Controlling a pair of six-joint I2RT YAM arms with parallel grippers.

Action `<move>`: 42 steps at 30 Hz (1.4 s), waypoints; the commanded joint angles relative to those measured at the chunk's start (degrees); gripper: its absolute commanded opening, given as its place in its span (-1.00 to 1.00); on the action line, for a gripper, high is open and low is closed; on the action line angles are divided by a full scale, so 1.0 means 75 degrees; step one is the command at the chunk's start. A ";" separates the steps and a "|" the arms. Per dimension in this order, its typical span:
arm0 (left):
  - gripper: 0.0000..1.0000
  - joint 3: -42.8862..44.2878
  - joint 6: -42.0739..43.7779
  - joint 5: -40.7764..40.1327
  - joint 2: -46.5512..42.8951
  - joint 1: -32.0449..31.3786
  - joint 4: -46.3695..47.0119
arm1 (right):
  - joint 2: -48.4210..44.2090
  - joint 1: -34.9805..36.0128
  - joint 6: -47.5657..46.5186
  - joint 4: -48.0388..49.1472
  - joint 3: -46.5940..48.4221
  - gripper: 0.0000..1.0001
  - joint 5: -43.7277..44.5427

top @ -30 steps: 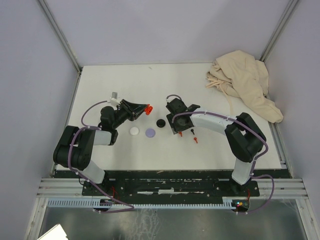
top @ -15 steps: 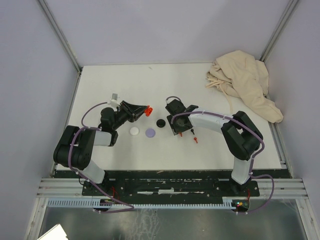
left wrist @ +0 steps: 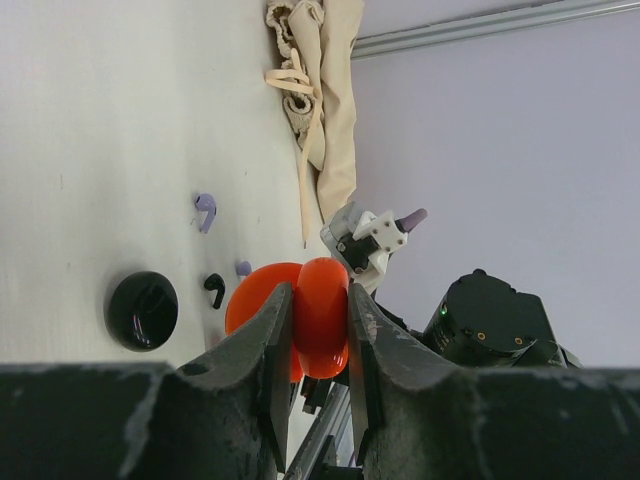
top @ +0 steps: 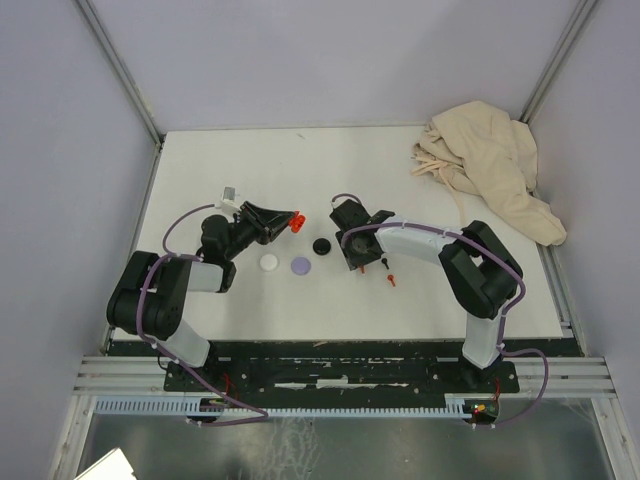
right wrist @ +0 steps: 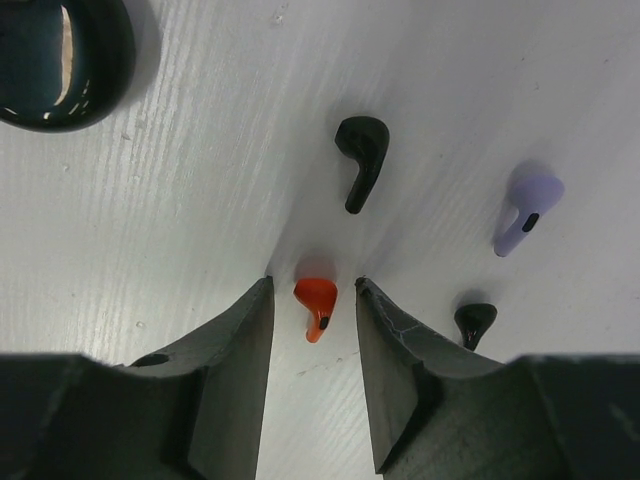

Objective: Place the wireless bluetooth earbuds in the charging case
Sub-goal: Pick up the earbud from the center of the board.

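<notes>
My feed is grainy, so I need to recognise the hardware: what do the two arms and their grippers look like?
The left arm and right arm match: chunky black joint housings, white links, a lavender cable looping along each. The left gripper and right gripper have matte black wedge fingers with flat, scuffed faces. No legible markings.

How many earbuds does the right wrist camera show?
4: red earbud between the fingers, black earbud above it, lavender earbud right, second black earbud lower right. Others may lie hidden.

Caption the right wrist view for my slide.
Open right gripper brackets a red earbud on the white table.
</notes>
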 commanded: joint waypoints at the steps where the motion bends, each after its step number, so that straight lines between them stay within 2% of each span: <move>1: -0.94 0.0001 -0.0197 0.0069 -0.0011 0.0021 0.0494 | 0.0056 0.0046 0.0080 -0.0009 0.0323 -0.09 0.0041; 25: -0.94 -0.0057 -0.0221 0.0090 -0.0015 0.0068 0.0537 | 0.0186 0.0041 0.0100 -0.0194 0.0484 -0.40 0.0122; 32: -0.94 -0.0068 -0.0262 0.0090 -0.0013 0.0076 0.0556 | -0.0091 0.0042 -0.0058 -0.0189 0.0566 -0.65 0.0304; 39: -0.94 -0.0086 -0.0636 0.0173 0.0077 0.0071 0.0788 | -0.1660 0.0052 -0.0727 0.1200 -0.0037 -0.96 0.0345; 42: -0.94 -0.0097 -0.0984 0.0255 0.0228 0.0054 0.1057 | -0.2471 0.0080 -0.0936 0.2429 -0.0552 -0.97 0.0144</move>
